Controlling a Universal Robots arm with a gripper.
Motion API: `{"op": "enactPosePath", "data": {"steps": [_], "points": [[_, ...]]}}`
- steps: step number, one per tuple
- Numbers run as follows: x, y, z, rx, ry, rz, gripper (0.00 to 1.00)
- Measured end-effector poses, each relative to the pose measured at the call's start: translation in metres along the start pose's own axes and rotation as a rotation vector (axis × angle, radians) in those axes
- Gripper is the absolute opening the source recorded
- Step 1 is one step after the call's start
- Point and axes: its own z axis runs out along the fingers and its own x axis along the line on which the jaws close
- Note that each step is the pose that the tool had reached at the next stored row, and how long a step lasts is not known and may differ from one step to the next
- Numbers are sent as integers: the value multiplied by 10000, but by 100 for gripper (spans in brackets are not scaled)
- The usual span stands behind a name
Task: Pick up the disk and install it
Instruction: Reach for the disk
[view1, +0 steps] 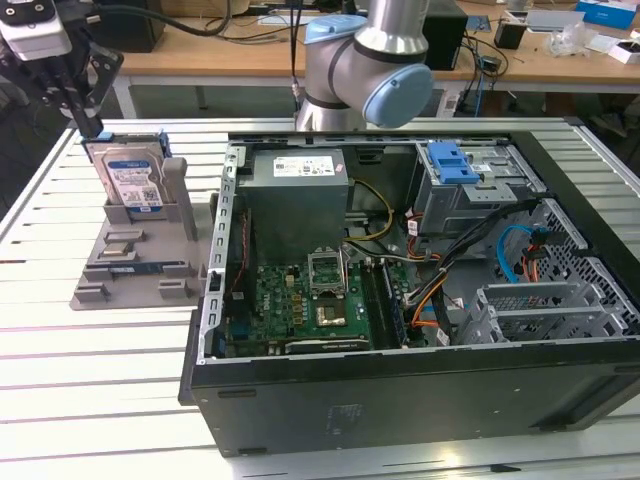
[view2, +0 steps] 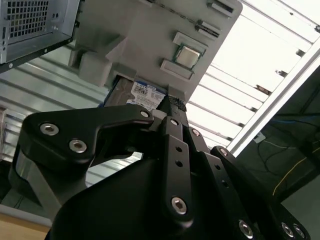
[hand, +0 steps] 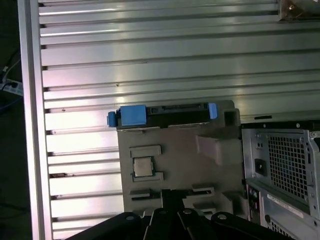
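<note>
Disk (view1: 134, 183): silver, blue-white label, blue frame. Holder (view1: 128, 270) grey. Motherboard (view1: 298, 300) green. Case (view1: 400, 395) black.

exterior view: gripper (view1: 78, 110) body cut off by top edge; arm (view1: 365, 60) likewise cut at the top. disk (view1: 132, 180) lower part hidden in the grey holder (view1: 130, 285). computer case (view1: 400, 380) right end cropped. second wrist view: disk mostly behind grey holder and gripper's black linkage, only part of the label and some silver casing show. first wrist view: disk seen edge-on, label hidden.
</note>
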Motion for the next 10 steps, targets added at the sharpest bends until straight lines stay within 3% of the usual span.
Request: {"op": "enactPosePath", "data": {"steps": [10], "points": [[123,128,41,30,-4,-2,11]]}}
